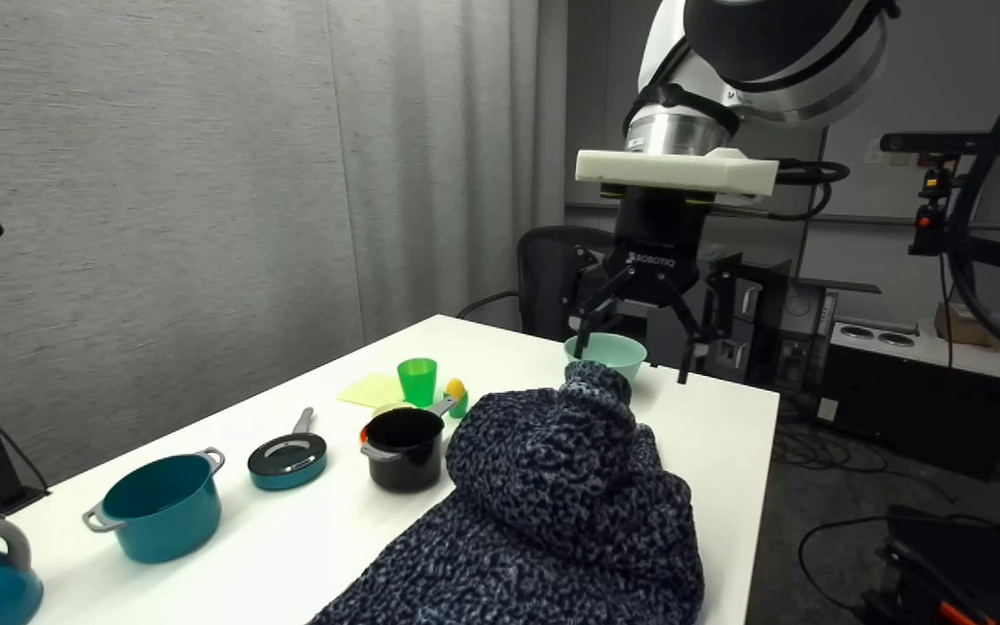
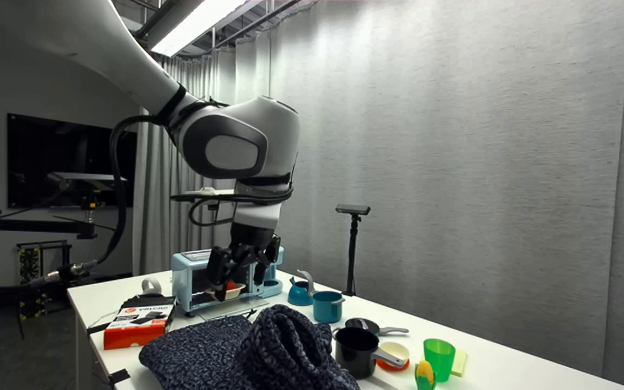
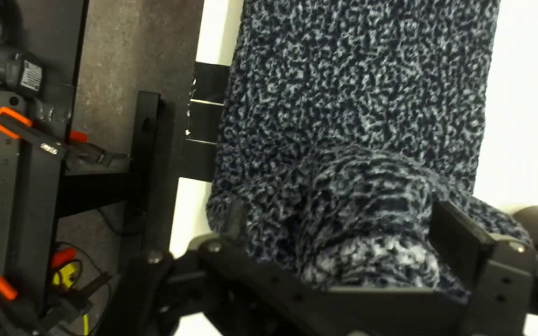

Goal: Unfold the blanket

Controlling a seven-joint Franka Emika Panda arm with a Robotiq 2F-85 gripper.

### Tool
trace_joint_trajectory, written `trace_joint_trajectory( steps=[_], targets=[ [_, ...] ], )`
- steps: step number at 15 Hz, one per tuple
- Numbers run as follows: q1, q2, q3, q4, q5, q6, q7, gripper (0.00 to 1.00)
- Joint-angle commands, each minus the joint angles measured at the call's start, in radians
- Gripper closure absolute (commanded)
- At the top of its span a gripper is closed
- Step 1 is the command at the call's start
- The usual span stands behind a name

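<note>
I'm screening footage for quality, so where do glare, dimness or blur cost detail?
In an exterior view, the ceiling light glares pure white; in an exterior view, the floor beyond the table is dim; in the wrist view, parts of the claw look soft and the bare table is washed out, though the knit of the blanket reads fairly clearly.

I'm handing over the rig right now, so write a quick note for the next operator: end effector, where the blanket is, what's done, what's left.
End effector: open, holding nothing, above the bunched end of the blanket.
Where: the blanket lies on the white table, close beside the black pot.
Done: one stretch lies fairly flat; whether it is a single layer, I can't tell.
Left: the bunched end stands up in a raised fold. It probably needs gripping and drawing out, steering clear of the pot.
</note>
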Motion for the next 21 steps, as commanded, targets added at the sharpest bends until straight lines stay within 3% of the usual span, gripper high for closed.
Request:
trace_joint_trajectory(
  steps=[1,11,17,21],
  targets=[
    [-0.029,-0.016,0.019,0.011,-0.129,-0.053,0.145,0.00],
    [-0.030,-0.005,0.035,-0.009,-0.435,0.065,0.314,0.00],
    [-0.025,0.043,0.028,-0.054,-0.501,0.293,0.306,0.00],
    [-0.013,0.079,0.014,-0.117,-0.435,0.574,0.246,0.00]
  ],
)
